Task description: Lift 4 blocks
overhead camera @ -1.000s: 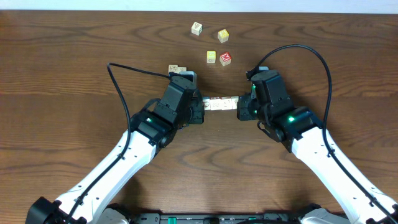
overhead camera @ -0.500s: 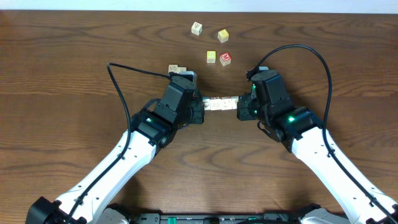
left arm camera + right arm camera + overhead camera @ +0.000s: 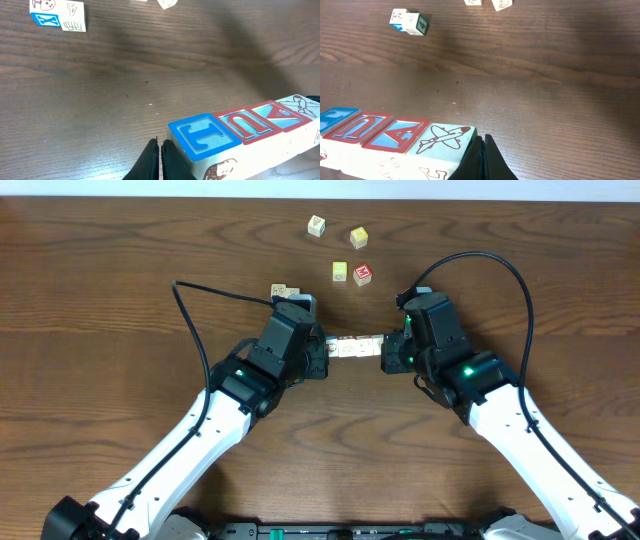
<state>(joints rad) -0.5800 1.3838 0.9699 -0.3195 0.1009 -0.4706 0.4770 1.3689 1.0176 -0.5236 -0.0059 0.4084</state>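
Alphabet blocks: four alphabet blocks [image 3: 355, 348] lie end to end in one straight row over the middle of the table [image 3: 110, 270]. Their top faces run from the T block [image 3: 202, 136], past a red U and a red A, to the airplane block [image 3: 442, 139].
Hold: the row is squeezed lengthwise between the two arms, and no finger wraps a single cube.
Left gripper: the left gripper [image 3: 160, 148] has its fingers clenched together on nothing, tips beside the T end.
Right gripper: the right gripper [image 3: 482, 143] is likewise closed and empty, tips at the airplane end.
Height: the wrist views suggest the row hangs clear of the wood, but this cannot be told for sure.
Handling: the cubes look like light, stiff wood with smooth printed faces. Only friction at the three joints binds the row, so it would probably buckle easily.
Where to press: the centre of each end face, in line with the row, with an even push from both sides.
Bystanders: a pair of cubes [image 3: 284, 290] sits just behind the left gripper. Two yellow cubes [image 3: 340, 271], a red-topped cube [image 3: 362, 274] and a cream cube [image 3: 316, 225] lie farther back, well apart.
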